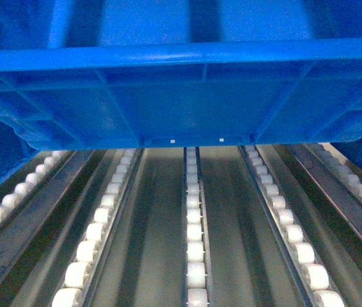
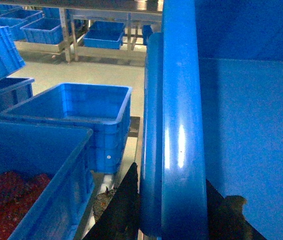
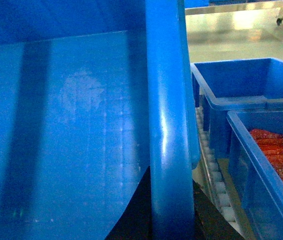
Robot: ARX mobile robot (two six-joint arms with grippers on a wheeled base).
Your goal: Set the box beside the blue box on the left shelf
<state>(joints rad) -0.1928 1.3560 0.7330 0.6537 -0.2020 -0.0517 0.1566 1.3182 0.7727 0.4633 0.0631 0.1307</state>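
**Box held above the left shelf, not yet set down**

The box (image 1: 187, 96) hung over the roller deck of the left shelf (image 1: 194, 256), its near wall filling the top of your head view and its bottom edge apart from the rollers. Each wrist view showed dark gripper parts straddling a thick side rim, so your left gripper (image 2: 174, 210) and right gripper (image 3: 171, 210) had their jaws clamped on opposite rims of the box.

By my reading, you had carried and lined it up; lowering onto the rollers and letting go were left. An empty blue box (image 2: 81, 115) sat just beside it on the left, with another crate (image 2: 26, 175) holding red material nearer; 2 more crates (image 3: 251, 100) stood on the right.

The box sat mouth up and roughly level. Its visible near wall ran across the roller lanes; which axis was longer, I could not tell.
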